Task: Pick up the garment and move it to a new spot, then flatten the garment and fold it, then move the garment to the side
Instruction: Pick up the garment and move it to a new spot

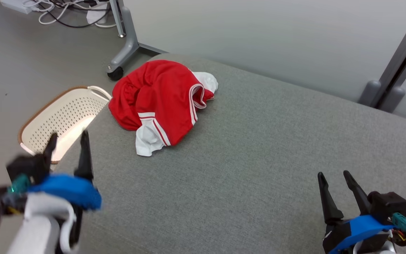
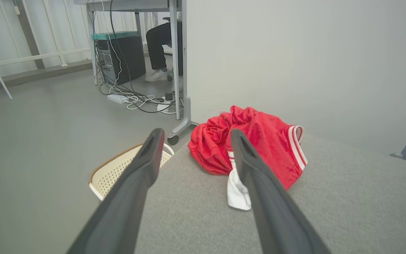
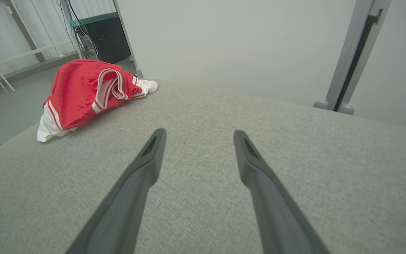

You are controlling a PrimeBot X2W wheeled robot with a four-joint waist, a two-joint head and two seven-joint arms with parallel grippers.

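Note:
The garment (image 1: 159, 102) is a crumpled red piece with white trim and stripes, heaped on the far left part of the grey fabric surface (image 1: 259, 148). It also lies ahead of the fingers in the left wrist view (image 2: 259, 141) and at the upper left in the right wrist view (image 3: 83, 91). My left gripper (image 1: 68, 135) stands open at the surface's left edge, short of the garment, with nothing between its fingers. My right gripper (image 1: 332, 173) is open low at the right, far from the garment, over bare fabric.
A cream perforated basket (image 1: 62, 116) with a brown rim stands on the floor just left of the surface. Beyond it a desk leg on a caster (image 1: 116, 72) and cables (image 1: 58, 10) lie on the floor. A seated person's legs (image 2: 157, 46) are under the desk.

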